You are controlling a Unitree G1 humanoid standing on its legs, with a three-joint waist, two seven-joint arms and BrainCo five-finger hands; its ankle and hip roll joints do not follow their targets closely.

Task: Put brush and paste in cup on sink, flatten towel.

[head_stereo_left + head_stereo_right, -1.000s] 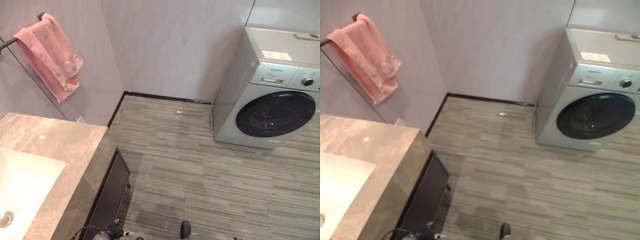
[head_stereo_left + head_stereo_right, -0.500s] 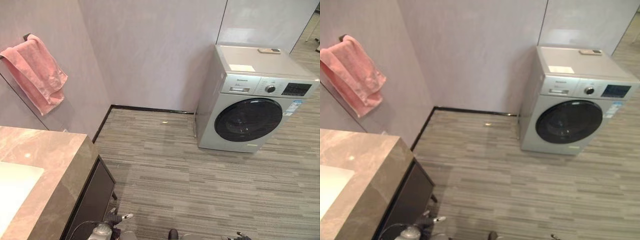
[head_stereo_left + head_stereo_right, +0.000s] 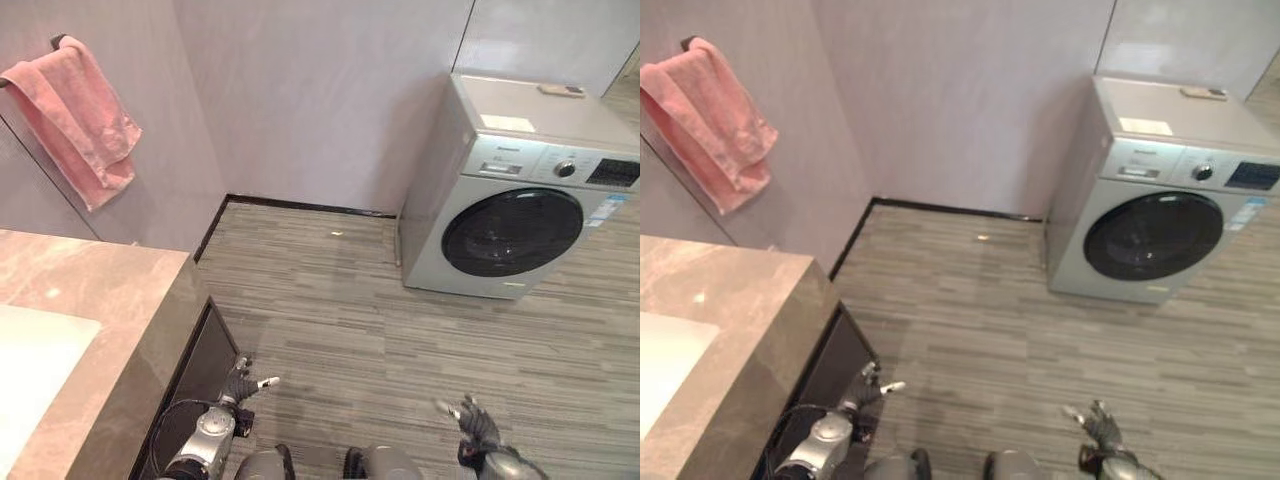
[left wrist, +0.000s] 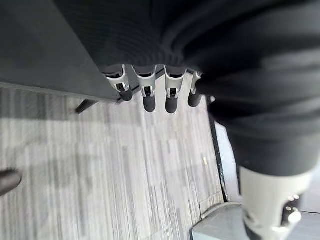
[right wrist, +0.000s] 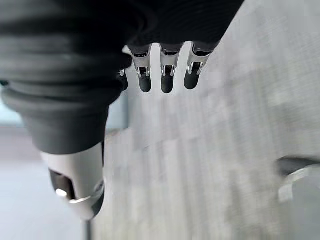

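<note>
Your left hand (image 3: 238, 382) hangs low at seven o'clock, right hand (image 3: 472, 420) at five; both relaxed, empty.

Grey plank floor (image 3: 330, 310), pale walls (image 3: 320, 100), washing machine (image 3: 520, 190).

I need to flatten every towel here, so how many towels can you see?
1. A pink towel hangs bunched on the wall rail above the counter. More could be outside the view.

A pink towel (image 3: 75, 115) hangs bunched and crooked over a wall rail, above the marble sink counter (image 3: 90, 300).
</note>
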